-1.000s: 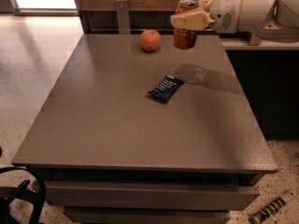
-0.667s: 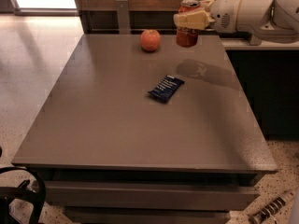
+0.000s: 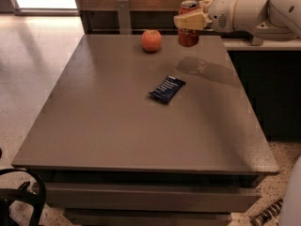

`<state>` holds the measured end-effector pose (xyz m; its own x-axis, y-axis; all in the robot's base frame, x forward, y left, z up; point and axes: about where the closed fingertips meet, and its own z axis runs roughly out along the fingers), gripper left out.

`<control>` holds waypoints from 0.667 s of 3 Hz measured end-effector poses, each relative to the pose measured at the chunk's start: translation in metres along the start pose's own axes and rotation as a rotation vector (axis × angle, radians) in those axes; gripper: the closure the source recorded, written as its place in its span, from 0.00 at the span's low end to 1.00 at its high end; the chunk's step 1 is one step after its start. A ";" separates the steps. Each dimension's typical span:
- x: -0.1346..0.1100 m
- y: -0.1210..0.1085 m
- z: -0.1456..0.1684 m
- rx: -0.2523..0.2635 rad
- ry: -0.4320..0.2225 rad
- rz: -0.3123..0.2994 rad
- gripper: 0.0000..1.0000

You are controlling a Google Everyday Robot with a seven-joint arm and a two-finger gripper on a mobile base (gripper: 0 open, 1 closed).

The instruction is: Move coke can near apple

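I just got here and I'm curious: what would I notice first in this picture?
Probably the big white robot arm reaching in from the right, its gripper clamped on the red coke can at the table's far edge. Just left of it sits the apple, and a dark blue snack packet lies near the middle of the grey table.

Dark packet [image 3: 167, 89] (flat, blue) — on grey table [image 3: 117, 140].
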<state>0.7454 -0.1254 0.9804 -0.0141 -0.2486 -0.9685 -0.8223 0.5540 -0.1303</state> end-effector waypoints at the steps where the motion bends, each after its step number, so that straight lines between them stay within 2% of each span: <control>1: 0.012 -0.012 0.001 0.054 0.028 0.006 1.00; 2: 0.015 -0.034 0.000 0.104 0.056 -0.011 1.00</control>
<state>0.7728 -0.1476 0.9703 -0.0391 -0.2972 -0.9540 -0.7590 0.6298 -0.1651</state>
